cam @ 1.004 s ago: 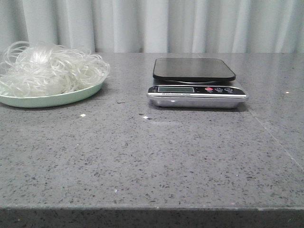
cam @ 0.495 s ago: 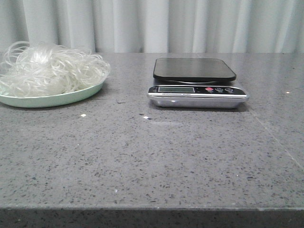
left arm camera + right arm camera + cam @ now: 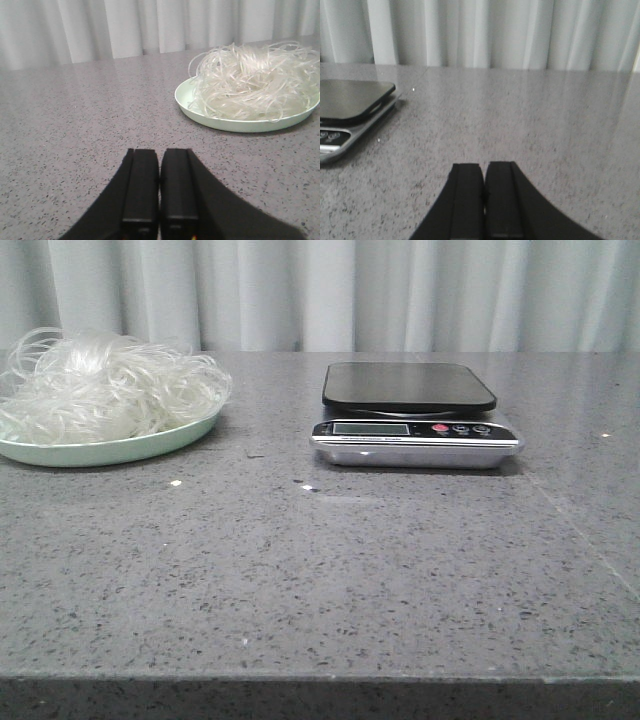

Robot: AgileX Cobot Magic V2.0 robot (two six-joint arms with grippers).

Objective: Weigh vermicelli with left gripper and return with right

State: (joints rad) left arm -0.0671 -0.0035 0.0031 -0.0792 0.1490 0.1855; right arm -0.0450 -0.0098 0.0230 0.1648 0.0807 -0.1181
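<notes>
The vermicelli [image 3: 105,388] is a fluffy mound of translucent white strands on a pale green plate [image 3: 120,449] at the far left of the table. It also shows in the left wrist view [image 3: 255,82], on the plate [image 3: 240,123]. The scale [image 3: 412,415] stands at the middle back with its black platform [image 3: 408,385] bare; its corner shows in the right wrist view [image 3: 350,112]. My left gripper [image 3: 160,152] is shut and empty, short of the plate. My right gripper [image 3: 484,166] is shut and empty, to the right of the scale. Neither gripper shows in the front view.
The grey speckled tabletop [image 3: 320,570] runs to a front edge near the camera. A pale curtain [image 3: 320,290] hangs behind the table. A few small white crumbs [image 3: 175,483] lie between the plate and the scale.
</notes>
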